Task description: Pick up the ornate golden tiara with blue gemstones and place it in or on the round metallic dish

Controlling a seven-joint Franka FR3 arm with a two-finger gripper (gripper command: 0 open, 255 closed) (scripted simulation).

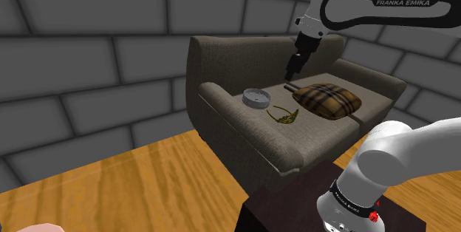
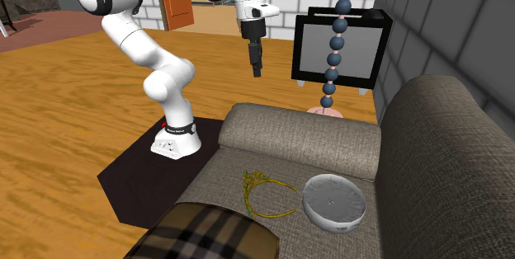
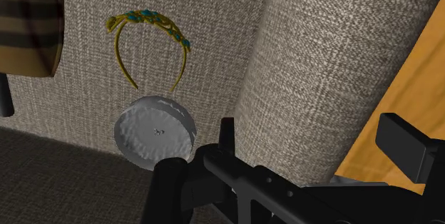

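Note:
The golden tiara (image 1: 284, 114) with blue-green stones (image 3: 150, 41) lies flat on the sofa seat, between the plaid pillow and the round grey dish (image 3: 155, 131). The dish (image 1: 256, 98) sits on the seat cushion close to the armrest, a small gap from the tiara (image 2: 264, 193). My gripper (image 1: 293, 68) hangs well above the sofa, roughly over the armrest (image 2: 297, 134), touching nothing. In the wrist view the two black fingers (image 3: 228, 135) stand apart and the gripper (image 3: 317, 143) is open with nothing between them. In the second exterior view the gripper (image 2: 256, 63) points down, and the dish (image 2: 334, 201) is below it.
A brown plaid pillow (image 1: 325, 100) takes up the seat beyond the tiara. The grey-brown sofa's backrest (image 2: 437, 158) rises behind the dish. A black screen (image 2: 341, 49) and a hanging string of dark beads (image 2: 337, 35) stand near the armrest. Wooden floor (image 1: 133, 186) surrounds the sofa.

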